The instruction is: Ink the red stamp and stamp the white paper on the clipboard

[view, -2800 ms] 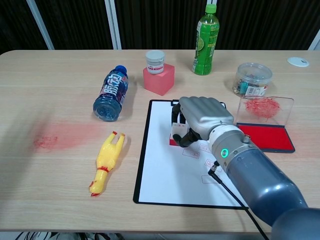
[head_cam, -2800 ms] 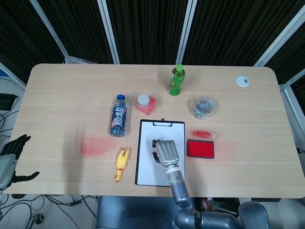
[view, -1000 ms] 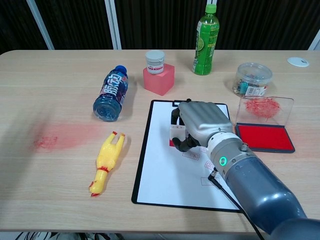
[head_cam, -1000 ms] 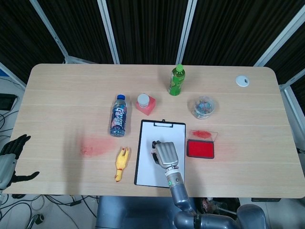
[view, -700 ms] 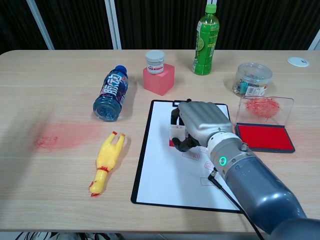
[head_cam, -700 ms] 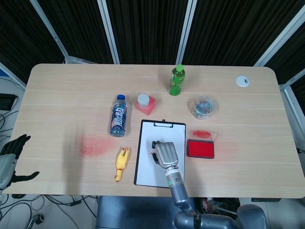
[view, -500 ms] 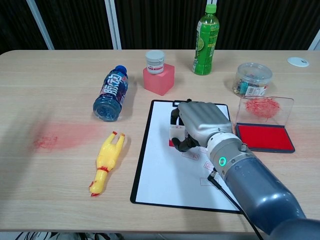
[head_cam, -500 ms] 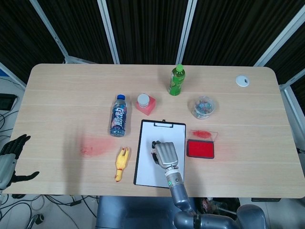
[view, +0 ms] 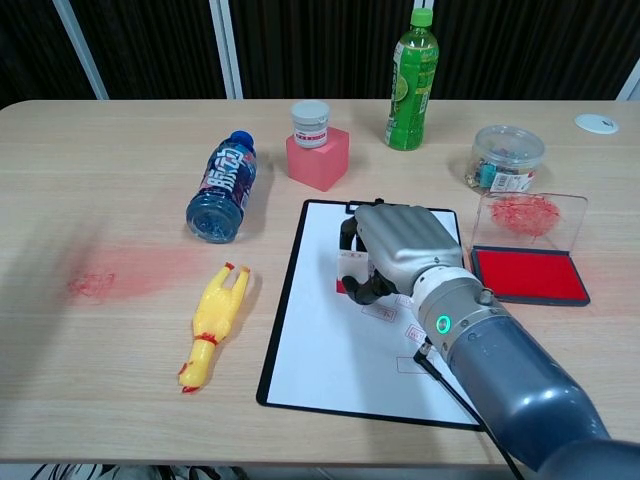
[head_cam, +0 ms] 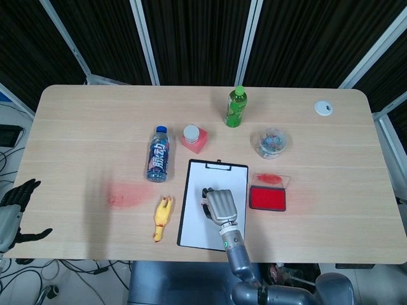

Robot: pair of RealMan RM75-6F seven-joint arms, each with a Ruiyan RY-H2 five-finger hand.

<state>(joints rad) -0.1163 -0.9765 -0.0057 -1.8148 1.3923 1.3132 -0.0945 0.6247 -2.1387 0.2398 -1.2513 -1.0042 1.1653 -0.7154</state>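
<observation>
My right hand (view: 405, 250) (head_cam: 220, 205) grips the red stamp (view: 349, 272), holding it down on the white paper (view: 330, 340) of the black-rimmed clipboard (head_cam: 182, 219). Only the stamp's white side and red base edge show under the fingers. Faint stamped rectangles (view: 381, 311) mark the paper beside the hand. The red ink pad (view: 530, 275) (head_cam: 267, 198) lies open to the right of the clipboard, its clear lid (view: 530, 215) raised behind it. My left hand (head_cam: 16, 206) hangs off the table's left edge, fingers apart, holding nothing.
A yellow rubber chicken (view: 212, 325) lies left of the clipboard, near a red smear (view: 120, 272). Behind stand a blue bottle on its side (view: 222, 185), a pink block with a white jar (view: 317, 150), a green bottle (view: 411, 80), a clip jar (view: 508, 157) and a white cap (view: 596, 123).
The clipboard's lower edge has slid left and toward me under the right hand, which came slightly nearer while still gripping the stamp. The left hand has stayed still.
</observation>
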